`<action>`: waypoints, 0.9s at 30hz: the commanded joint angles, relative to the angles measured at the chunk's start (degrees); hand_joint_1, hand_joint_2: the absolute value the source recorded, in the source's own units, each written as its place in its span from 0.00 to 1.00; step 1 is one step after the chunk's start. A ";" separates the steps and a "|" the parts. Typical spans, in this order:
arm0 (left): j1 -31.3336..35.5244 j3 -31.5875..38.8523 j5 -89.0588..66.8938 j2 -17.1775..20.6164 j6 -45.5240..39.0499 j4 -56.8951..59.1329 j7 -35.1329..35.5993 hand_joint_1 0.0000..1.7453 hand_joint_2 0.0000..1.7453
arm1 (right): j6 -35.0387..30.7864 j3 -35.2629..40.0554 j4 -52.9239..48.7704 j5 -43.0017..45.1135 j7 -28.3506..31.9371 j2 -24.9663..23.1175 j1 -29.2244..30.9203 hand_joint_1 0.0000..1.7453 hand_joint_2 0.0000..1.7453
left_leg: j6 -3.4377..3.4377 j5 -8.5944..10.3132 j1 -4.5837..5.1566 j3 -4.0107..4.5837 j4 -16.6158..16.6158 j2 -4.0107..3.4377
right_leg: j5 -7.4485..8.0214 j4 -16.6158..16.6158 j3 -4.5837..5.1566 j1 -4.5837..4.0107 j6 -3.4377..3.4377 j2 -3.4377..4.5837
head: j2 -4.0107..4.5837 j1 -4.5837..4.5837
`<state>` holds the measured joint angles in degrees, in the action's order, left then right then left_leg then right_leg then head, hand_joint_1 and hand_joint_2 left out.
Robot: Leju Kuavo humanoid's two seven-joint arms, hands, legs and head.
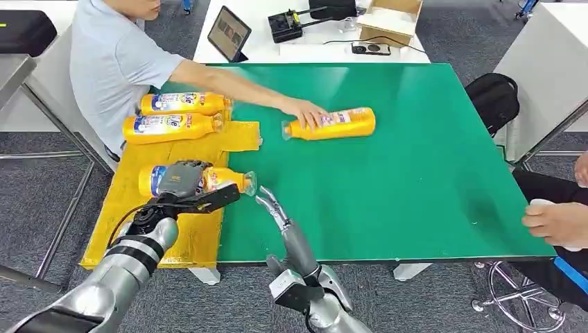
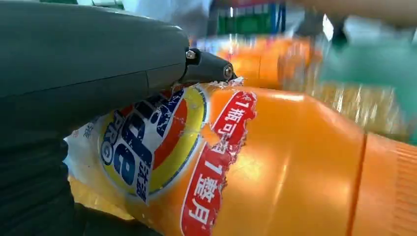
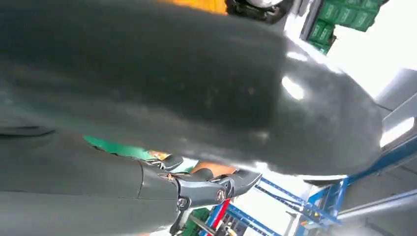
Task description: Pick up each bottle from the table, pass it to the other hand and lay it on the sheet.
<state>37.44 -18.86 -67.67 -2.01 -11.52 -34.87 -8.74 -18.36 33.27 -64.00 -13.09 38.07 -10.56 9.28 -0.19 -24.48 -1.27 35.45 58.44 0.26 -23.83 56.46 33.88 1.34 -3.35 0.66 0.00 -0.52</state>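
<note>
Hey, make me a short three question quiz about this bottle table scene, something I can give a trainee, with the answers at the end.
1. True or false: the left hand grips a bottle over the yellow sheet.
2. How many other bottles lie on the sheet?
3. Multiple choice: who touches the bottle on the green table? A) the right hand B) a person's hand C) nobody

Key:
1. True.
2. Two, the far bottle and the second bottle.
3. B; it rests on the table bottle, while the right hand hovers apart with fingers spread.
</note>
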 commanded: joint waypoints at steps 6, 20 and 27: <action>6.52 2.15 4.56 -3.01 8.45 13.64 -2.56 0.15 1.00 | -0.26 0.89 3.80 0.93 1.93 1.19 2.27 0.00 0.00 | 0.07 -0.05 -0.01 -0.15 -0.03 -0.02 | -0.03 -0.05 -0.21 -0.05 0.13 -0.05 | 0.00 -0.02; 7.35 7.37 18.64 -4.16 24.52 10.19 -12.78 0.00 1.00 | -0.50 2.13 5.33 2.80 1.93 1.26 4.13 0.00 0.00 | 0.09 -0.04 0.01 -0.16 -0.03 0.04 | -0.04 -0.05 -0.25 -0.03 0.13 -0.11 | 0.00 0.00; -4.98 10.58 41.18 -9.79 21.01 -15.08 -16.65 0.00 1.00 | -2.96 3.53 4.19 3.40 1.93 2.22 3.24 0.00 0.00 | 0.09 -0.03 0.03 -0.12 -0.06 0.16 | -0.06 -0.10 -0.26 0.00 0.09 -0.23 | 0.00 0.00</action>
<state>41.79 -13.09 -43.42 -6.01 11.89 -29.10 -24.66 -19.45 34.34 -62.18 -9.88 38.07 -10.51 10.94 -0.19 -24.48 -1.26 35.45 58.44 0.33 -23.82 56.45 33.80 1.35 -3.36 0.59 0.00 -0.52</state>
